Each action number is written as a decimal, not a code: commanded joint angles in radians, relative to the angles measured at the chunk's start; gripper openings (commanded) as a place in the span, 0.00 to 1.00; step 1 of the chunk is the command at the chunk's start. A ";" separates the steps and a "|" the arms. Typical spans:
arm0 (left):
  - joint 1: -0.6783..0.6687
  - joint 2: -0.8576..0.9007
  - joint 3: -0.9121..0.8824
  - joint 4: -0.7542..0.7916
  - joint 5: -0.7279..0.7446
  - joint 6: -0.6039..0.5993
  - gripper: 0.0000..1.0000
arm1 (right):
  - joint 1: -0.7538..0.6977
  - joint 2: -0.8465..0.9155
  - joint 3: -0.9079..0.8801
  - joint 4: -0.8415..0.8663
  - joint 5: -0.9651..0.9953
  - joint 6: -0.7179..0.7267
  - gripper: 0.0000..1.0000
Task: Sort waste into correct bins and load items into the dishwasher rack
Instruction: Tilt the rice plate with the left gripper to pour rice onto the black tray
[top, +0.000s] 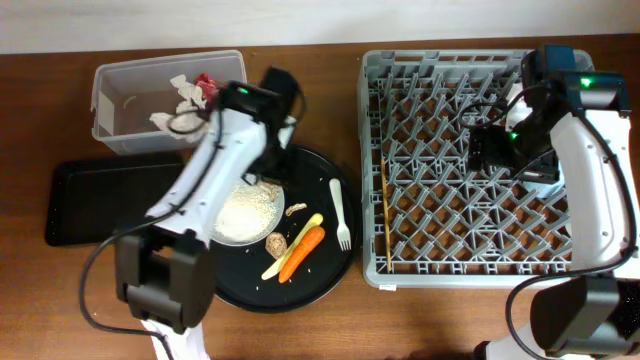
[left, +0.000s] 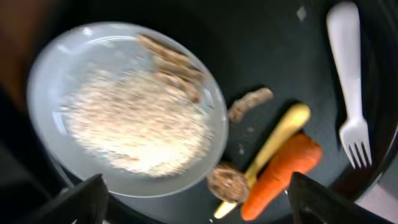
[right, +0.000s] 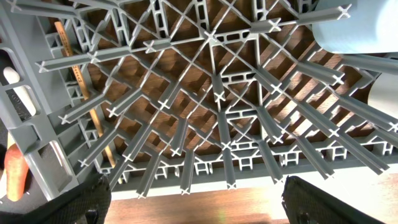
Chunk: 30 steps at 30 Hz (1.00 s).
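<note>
The grains (left: 134, 121) lie heaped on the plate (left: 81, 46), which sits on the round tray (left: 267, 37) beside the carrot (left: 283, 174), lump (left: 228, 182) and fork (left: 348, 74). The food probably has to be tipped into a bin first. The left gripper (left: 199, 208) hangs above the plate, jaws wide apart and empty, seemingly lining up. The right gripper (right: 193, 199), equally spread and empty, waits over the rack (right: 217, 93).

It looked like a robotics lab bench staged as a kitchen cleanup. Two robot arms (top: 215, 170) stood at a brown wooden tabletop (top: 40, 150). It carried a grey dishwasher rack (top: 440, 272) and a round black tray (top: 335, 270) of food scraps (top: 300, 255).
</note>
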 joint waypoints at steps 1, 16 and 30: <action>-0.106 -0.029 -0.212 0.112 0.001 -0.040 0.72 | -0.002 -0.021 0.014 -0.005 -0.002 -0.008 0.92; -0.130 -0.029 -0.477 0.494 -0.154 -0.113 0.40 | -0.002 -0.021 0.014 -0.008 -0.003 -0.007 0.92; -0.130 -0.034 -0.395 0.384 -0.202 -0.113 0.00 | -0.002 -0.021 0.014 -0.011 -0.002 -0.008 0.92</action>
